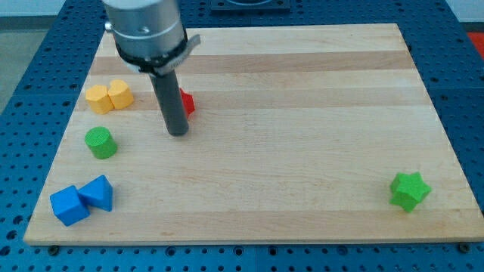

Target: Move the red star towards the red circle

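Observation:
A red block (187, 101) shows only as a small edge behind the rod, so I cannot tell if it is the star or the circle. No second red block is visible; it may be hidden by the arm. My tip (178, 133) rests on the wooden board just below and slightly left of that red block, close to it; contact cannot be made out. The arm's grey housing (145, 30) covers the board's upper left.
Two yellow blocks (109, 97) sit together at the left. A green cylinder (100, 142) lies below them. Two blue blocks (82, 199) sit at the lower left corner. A green star (410, 190) is at the lower right. The board's left edge (68, 136) is near.

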You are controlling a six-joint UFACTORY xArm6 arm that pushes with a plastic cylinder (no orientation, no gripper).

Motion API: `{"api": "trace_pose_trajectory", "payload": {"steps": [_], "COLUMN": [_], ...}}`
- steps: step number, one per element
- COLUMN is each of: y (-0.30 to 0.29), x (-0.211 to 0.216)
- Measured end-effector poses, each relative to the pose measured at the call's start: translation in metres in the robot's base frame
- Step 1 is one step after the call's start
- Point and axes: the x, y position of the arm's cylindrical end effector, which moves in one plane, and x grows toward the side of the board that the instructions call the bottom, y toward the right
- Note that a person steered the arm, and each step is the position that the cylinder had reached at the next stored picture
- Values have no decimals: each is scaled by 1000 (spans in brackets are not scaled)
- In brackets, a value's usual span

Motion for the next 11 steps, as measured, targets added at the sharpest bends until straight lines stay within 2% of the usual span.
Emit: {"api": "trace_pose_trajectory", "payload": {"steps": [1,3,4,6,7,8,9,10,11], "y": [-14,-3,-28,69,52,-4,-11,-9,-38], "x": [-39,-107,-76,-87,-123,-137,-134,-112,-97]}}
